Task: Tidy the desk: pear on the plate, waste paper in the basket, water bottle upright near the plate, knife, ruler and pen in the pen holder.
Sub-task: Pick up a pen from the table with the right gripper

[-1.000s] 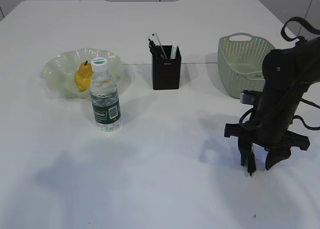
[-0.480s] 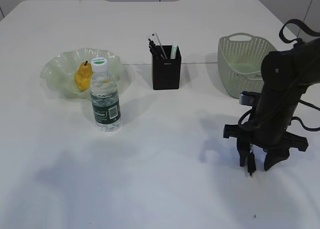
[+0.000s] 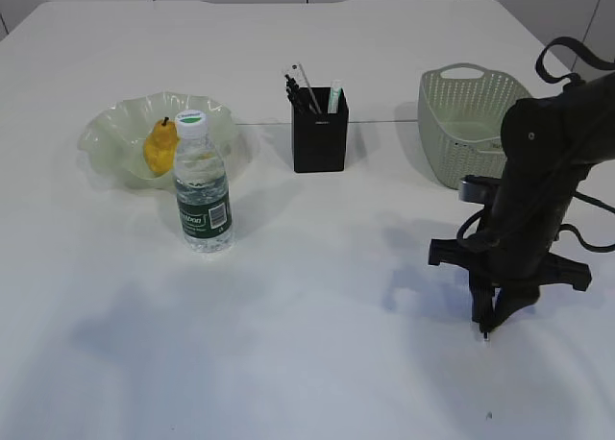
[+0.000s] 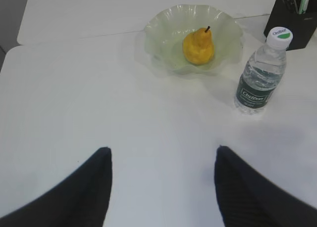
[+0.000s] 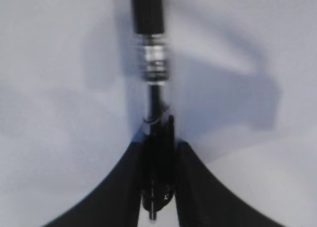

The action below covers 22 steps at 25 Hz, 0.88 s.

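Since a sec ago the right gripper (image 3: 487, 317) has closed: jaws that stood apart around the pen (image 5: 150, 48) are now pinched on it. The arm has barely shifted otherwise. The wrist view shows the pen clamped near one end, with most of its length sticking out past the jaws over the worktop (image 3: 307, 363). The left gripper (image 4: 163, 187) hangs open and empty, well apart from everything.

Pear (image 3: 159, 146) sits on the plate (image 3: 106, 133). Bottle (image 3: 203, 183) stands upright just in front of the plate. Pen holder (image 3: 320, 131) is mid-worktop with stuff already poking out of it, probably incl. ruler and knife, but that's too small to tell. Basket (image 3: 466, 123) stands right-rear, contents not visible. No loose paper scraps show on the worktop.

Risks, judged from here: the grip is close to the pen's end, so the pen may swing or slip during the lift and carry. The holder is already crowded, so the tip could catch on the rim or on the items inside, or could tip the holder over. The arm's route to the holder passes close by the basket, so it could nudge it.

Counts: 1 pear, 1 plate, 1 bottle, 1 basket, 1 pen holder, 1 pen in the gripper, 2 grippers.
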Available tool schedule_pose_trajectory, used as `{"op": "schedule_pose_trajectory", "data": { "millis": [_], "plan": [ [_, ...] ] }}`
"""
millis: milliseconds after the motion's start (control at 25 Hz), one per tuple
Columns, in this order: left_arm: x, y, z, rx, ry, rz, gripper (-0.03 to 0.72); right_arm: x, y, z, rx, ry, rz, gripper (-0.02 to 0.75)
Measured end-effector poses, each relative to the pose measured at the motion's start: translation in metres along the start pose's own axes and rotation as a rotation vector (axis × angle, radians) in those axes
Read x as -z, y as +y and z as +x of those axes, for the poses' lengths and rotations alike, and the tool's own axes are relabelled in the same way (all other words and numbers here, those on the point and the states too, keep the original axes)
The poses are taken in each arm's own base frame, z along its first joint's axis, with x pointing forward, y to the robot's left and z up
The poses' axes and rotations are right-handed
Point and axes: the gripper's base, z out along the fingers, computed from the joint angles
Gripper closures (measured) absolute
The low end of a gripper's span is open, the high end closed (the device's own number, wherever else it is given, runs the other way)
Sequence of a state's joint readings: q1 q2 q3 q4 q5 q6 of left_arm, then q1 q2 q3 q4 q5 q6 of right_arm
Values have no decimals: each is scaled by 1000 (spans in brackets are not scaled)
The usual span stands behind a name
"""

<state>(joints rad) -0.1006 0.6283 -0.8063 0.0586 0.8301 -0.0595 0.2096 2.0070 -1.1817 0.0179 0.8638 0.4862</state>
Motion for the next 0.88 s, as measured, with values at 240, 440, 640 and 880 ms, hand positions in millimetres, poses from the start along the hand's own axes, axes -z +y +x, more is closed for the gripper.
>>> {"op": "schedule_pose_trajectory", "data": {
  "millis": [240,440,640,880],
  "plan": [
    [0,0,0,0,-2,0,231,0,0,1,25,12,6,626],
    [0,0,0,0,-2,0,231,0,-1,2,101,24,11,627],
    [0,0,0,0,-2,0,231,10,-2,5,223,24,9,629],
    [0,0,0,0,-2,0,231,39,-4,14,362,18,-25,630]
  ]
}}
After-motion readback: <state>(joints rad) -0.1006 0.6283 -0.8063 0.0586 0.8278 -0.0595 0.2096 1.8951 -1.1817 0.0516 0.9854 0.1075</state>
